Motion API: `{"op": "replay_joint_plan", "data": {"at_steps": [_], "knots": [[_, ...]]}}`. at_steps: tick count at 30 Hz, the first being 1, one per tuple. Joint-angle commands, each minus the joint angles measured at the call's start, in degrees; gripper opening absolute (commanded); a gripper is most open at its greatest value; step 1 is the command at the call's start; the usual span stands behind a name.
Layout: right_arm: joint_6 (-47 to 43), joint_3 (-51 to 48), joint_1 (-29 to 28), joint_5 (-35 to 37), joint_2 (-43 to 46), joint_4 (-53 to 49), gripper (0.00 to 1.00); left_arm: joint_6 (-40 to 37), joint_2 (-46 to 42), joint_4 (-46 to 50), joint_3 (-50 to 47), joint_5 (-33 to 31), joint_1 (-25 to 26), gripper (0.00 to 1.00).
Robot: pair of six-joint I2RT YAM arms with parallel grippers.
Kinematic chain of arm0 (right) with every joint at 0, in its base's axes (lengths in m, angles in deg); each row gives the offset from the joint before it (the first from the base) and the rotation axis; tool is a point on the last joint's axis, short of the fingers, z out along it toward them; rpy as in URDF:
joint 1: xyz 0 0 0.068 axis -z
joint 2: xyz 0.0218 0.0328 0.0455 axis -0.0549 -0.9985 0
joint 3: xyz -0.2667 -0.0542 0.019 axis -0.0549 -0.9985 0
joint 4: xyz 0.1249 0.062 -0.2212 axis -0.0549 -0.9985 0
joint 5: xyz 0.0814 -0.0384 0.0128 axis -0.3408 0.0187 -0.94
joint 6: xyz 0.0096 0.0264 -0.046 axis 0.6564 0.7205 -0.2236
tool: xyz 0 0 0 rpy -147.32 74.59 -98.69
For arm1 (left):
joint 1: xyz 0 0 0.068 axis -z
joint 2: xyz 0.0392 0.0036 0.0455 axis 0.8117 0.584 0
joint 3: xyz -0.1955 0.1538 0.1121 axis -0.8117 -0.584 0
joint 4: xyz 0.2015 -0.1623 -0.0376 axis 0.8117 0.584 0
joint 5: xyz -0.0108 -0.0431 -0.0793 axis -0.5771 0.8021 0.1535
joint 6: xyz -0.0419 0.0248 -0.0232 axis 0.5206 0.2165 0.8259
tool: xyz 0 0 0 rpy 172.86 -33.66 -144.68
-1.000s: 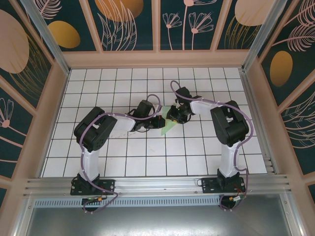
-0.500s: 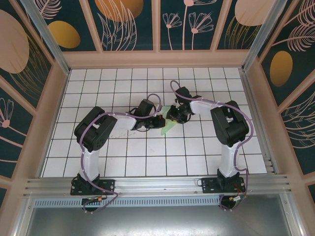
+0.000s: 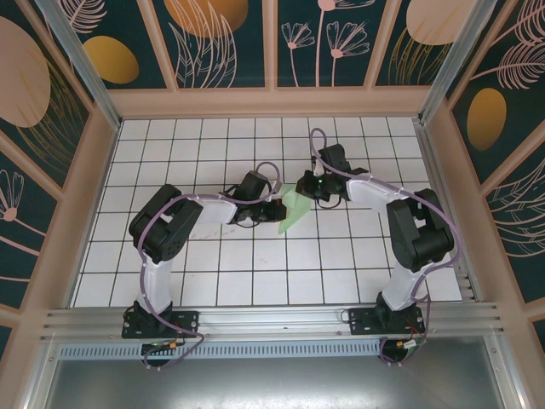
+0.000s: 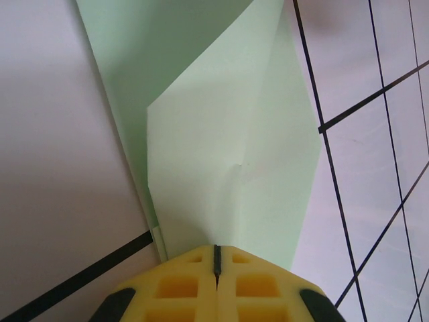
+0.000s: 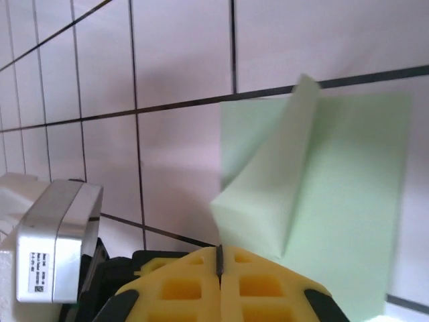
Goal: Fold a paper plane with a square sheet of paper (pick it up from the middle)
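The square sheet of paper [image 3: 294, 211] is a pale mint-green creased shape lying on the white grid table between my two arms. In the left wrist view the paper [image 4: 228, 154] has a flap standing up along a crease. My left gripper [image 4: 216, 253] is shut, its yellow tips resting on the paper's near edge. From above, the left gripper [image 3: 275, 210] touches the paper's left side. My right gripper [image 3: 308, 189] sits just behind the paper. The right gripper [image 5: 219, 251] is shut with nothing in it, right beside a raised folded corner of the paper [image 5: 315, 194].
The left arm's grey and white wrist housing [image 5: 57, 241] is close to my right fingers. A wooden wall [image 3: 272, 102] closes the table at the back, with side rails left and right. The arm bases stand on a metal rail [image 3: 272, 319] at the near edge.
My right gripper has shut and lifted off the paper. The paper lies much as before, with more of it in view. The left gripper has stayed shut in place.
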Motion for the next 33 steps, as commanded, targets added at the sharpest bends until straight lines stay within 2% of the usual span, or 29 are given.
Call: {"op": "replay_joint_plan", "data": {"at_steps": [1,16,25,33], "knots": [[-1.7,-1.6,-1.3,-4.3,-3.1,5.6,0.0,-1.9,4.1,9.3,-1.3,-5.9,-0.2,0.0],[-6.4,-3.7,-1.1,-3.3,-10.1,9.1,0.0,-2.0,4.3,11.1,-0.9,-6.2,-0.2,0.0],[-8.2,-3.1,4.1,-1.9,-12.3,11.0,0.0,-3.5,4.2,12.6,-2.9,-6.0,-0.2,0.0],[-7.6,5.2,8.8,-2.4,-18.0,9.3,0.0,-4.4,4.4,13.4,-3.4,-5.5,-0.2,0.0]]}}
